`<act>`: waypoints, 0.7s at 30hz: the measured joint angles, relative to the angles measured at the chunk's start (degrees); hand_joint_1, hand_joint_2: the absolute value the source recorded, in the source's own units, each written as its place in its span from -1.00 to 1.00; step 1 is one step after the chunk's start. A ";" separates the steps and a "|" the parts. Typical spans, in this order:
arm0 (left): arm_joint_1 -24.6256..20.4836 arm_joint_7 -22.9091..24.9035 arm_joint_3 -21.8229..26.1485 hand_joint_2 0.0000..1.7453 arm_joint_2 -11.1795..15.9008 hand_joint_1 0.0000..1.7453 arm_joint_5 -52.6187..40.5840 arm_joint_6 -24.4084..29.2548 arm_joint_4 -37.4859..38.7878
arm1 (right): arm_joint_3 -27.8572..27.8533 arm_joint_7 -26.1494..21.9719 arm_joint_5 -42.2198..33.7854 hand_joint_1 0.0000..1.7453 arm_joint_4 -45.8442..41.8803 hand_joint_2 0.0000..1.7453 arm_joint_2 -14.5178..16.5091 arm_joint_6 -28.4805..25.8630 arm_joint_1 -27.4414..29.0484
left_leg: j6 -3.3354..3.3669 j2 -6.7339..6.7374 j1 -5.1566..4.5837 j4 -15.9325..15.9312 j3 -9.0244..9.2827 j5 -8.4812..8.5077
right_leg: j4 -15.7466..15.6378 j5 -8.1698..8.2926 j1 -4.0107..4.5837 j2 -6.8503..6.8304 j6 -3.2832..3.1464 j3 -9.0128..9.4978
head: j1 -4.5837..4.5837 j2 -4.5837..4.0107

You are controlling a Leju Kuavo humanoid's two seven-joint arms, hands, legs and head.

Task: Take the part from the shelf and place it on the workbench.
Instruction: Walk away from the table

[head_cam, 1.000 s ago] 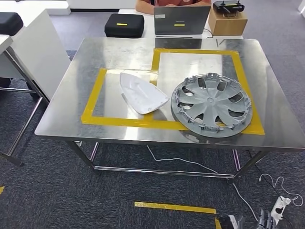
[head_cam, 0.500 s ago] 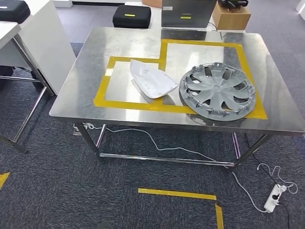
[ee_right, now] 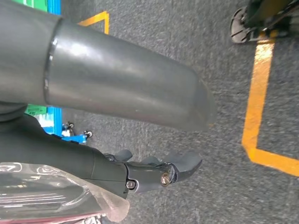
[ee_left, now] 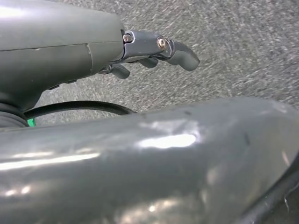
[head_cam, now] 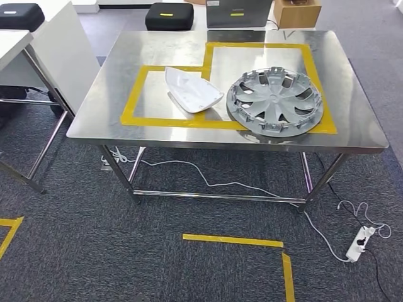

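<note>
A white shell-shaped part (head_cam: 192,91) lies on the steel workbench (head_cam: 356,119), inside the left yellow-taped box. To its right a grey wheel cover (head_cam: 274,100) lies flat in the larger taped box, its near edge over the tape. I stand back from the bench's front edge. In the left wrist view my left hand (ee_left: 155,46) hangs over grey carpet, fingers stretched out, nothing in them. My right hand (ee_right: 159,172) also hangs over carpet with its fingers out and holds nothing.
A white table (head_cam: 56,56) stands at the left. Behind the bench are a black case (head_cam: 169,17), a laptop (head_cam: 237,12) and a cardboard box (head_cam: 297,12). A cable runs under the bench to a power strip (head_cam: 359,242). Yellow floor tape (head_cam: 237,240) lies before me.
The whole picture has shifted: the camera has drawn back from the bench, showing more carpet. The two parts lie as before. The person behind the laptop has left the frame.
</note>
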 joint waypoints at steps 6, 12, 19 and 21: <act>-0.17 0.00 0.19 -1.00 0.12 -1.00 0.06 0.59 0.00 | -0.12 0.16 1.09 -1.00 0.26 -1.00 0.52 0.54 -0.29 | 3.13 -0.31 -1.50 -17.62 11.97 5.22 | 0.85 2.23 0.00 -0.08 0.72 -3.04 | 0.03 0.01; -0.08 0.16 0.43 -1.00 -1.09 -1.00 0.14 2.62 0.02 | -0.12 0.38 1.68 -1.00 0.43 -1.00 0.44 0.88 -0.35 | 3.91 0.03 -1.00 -20.73 10.87 8.11 | 7.71 -3.39 -0.32 0.58 2.48 -6.97 | 0.21 0.02; -0.18 0.15 0.43 -1.00 -1.81 -1.00 0.12 2.85 0.03 | -0.11 0.47 2.16 -1.00 0.43 -1.00 0.26 1.27 -0.58 | 2.46 0.24 -0.50 -16.43 4.51 9.93 | 6.99 -2.67 -1.92 0.89 4.92 -0.54 | 0.55 0.02; -0.20 0.11 0.43 -1.00 -1.79 -1.00 0.09 2.86 0.02 | -0.10 0.48 2.27 -1.00 0.46 -1.00 0.31 1.42 -0.82 | 1.88 0.09 -0.65 -15.09 3.37 10.35 | 2.61 -3.59 -1.93 1.21 4.56 1.99 | 0.51 0.02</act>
